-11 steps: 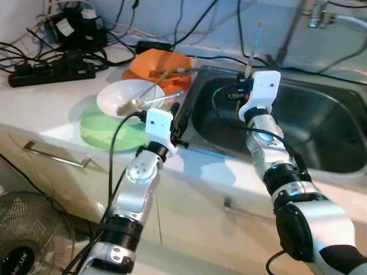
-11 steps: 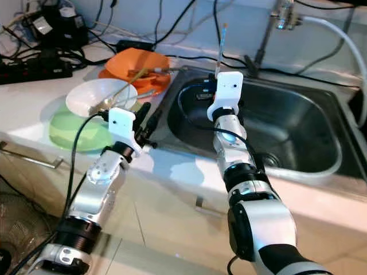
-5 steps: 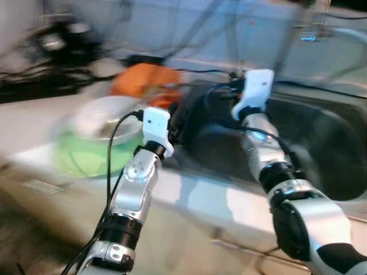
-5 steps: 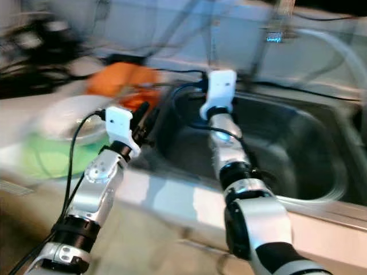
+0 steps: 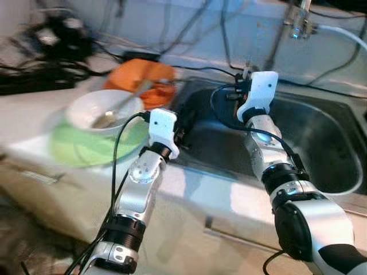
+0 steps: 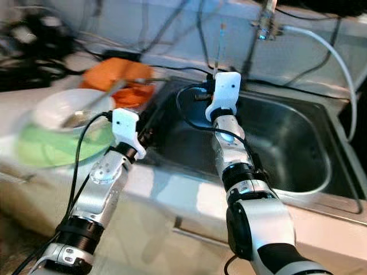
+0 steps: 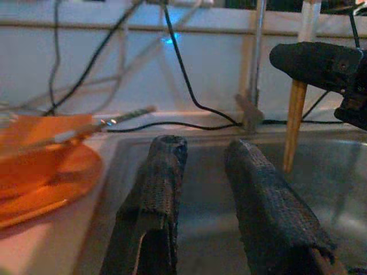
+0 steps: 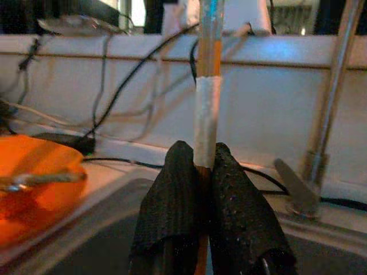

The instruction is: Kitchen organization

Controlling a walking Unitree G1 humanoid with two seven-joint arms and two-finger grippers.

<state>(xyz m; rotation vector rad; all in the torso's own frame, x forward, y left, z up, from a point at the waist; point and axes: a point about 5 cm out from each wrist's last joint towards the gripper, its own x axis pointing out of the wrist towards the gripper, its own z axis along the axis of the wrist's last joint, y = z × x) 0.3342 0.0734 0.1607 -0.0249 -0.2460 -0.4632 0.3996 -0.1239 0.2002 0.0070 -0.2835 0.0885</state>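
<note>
My right gripper [image 8: 203,172] is shut on a thin wooden stick [image 8: 205,114] with a white-taped middle. It holds the stick [image 6: 221,46] upright over the back left corner of the steel sink [image 5: 321,143]. My left gripper [image 7: 200,149] is open with nothing between its fingers and hovers over the sink's left rim [image 5: 183,123]. To its left a white bowl [image 5: 103,112] holding a spoon sits on a green plate [image 5: 86,146]. Orange plates [image 5: 143,77] with utensils across them lie behind the bowl.
A faucet [image 5: 298,23] stands behind the sink, and a white hose [image 6: 338,57] curves down on the right. Black cables and a power strip [image 5: 34,86] crowd the back left of the counter. A cabinet front with a handle [image 5: 40,177] lies below the counter edge.
The whole picture has shifted and blurred as the camera moved. Both arms keep about the same pose, and the right gripper still holds the stick upright.
</note>
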